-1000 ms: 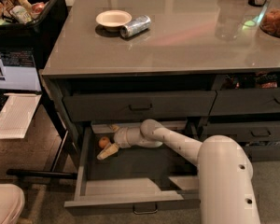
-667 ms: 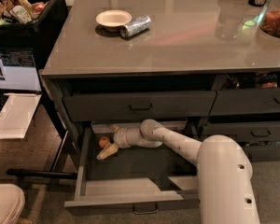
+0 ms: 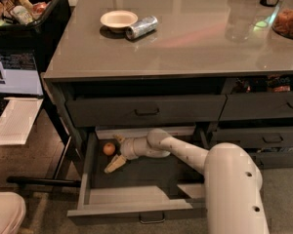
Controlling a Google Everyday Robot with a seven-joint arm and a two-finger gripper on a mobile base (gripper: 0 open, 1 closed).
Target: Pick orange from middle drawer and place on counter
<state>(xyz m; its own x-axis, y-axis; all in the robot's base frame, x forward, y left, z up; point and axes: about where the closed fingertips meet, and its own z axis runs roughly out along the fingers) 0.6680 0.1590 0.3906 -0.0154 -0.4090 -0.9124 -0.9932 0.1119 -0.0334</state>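
The middle drawer is pulled open below the counter. The orange, small and round, lies at the drawer's back left. My gripper is inside the drawer, pointing left, and is open. One finger is above and behind the orange, and the other finger is below and in front of it. The orange sits at the mouth of the fingers, between their tips. My white arm reaches in from the lower right.
A white bowl and a silver-blue can sit on the counter's far left. The shallower drawer above is shut. More drawers are on the right. A black bin with items stands at the left.
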